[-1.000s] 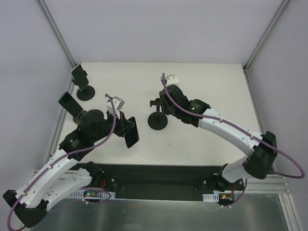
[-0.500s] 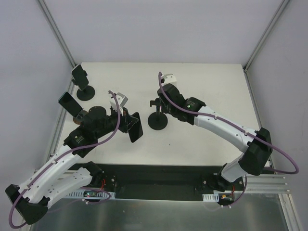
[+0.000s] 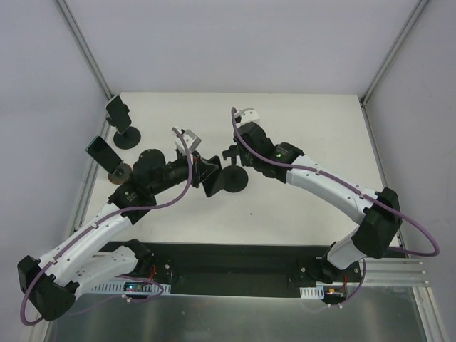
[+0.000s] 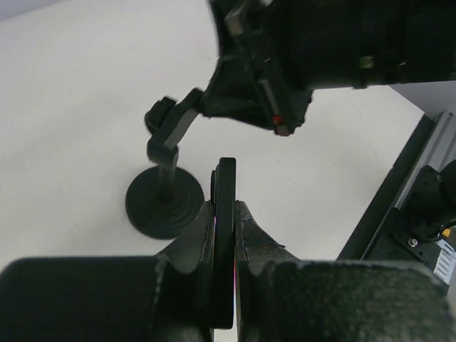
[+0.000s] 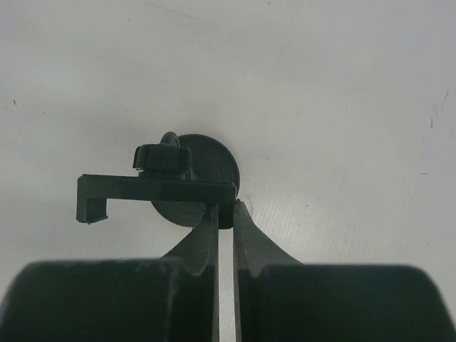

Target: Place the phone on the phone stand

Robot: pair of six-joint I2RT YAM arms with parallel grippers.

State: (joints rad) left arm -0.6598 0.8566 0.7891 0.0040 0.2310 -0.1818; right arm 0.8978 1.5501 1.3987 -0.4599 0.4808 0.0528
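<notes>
My left gripper (image 3: 201, 171) is shut on a black phone (image 3: 212, 182) and holds it on edge above the table, right beside the left of the black phone stand (image 3: 236, 181). In the left wrist view the phone (image 4: 226, 187) stands edge-on between my fingers (image 4: 194, 239), with the stand's round base (image 4: 164, 204) and angled bracket (image 4: 178, 127) just beyond it. My right gripper (image 3: 231, 152) is over the stand. In the right wrist view it (image 5: 225, 211) is shut on the right end of the stand's bracket (image 5: 157, 188), above the base (image 5: 206, 160).
Two more phone stands stand at the table's left edge, each with a phone on it: one at the back (image 3: 118, 114) and one nearer (image 3: 104, 153). White walls enclose the table. The black rail runs along the near edge (image 3: 235, 260).
My left gripper has carried the phone right and away from me, from well short of the stand to right beside it. My right gripper has stayed on the stand, shifting slightly.
</notes>
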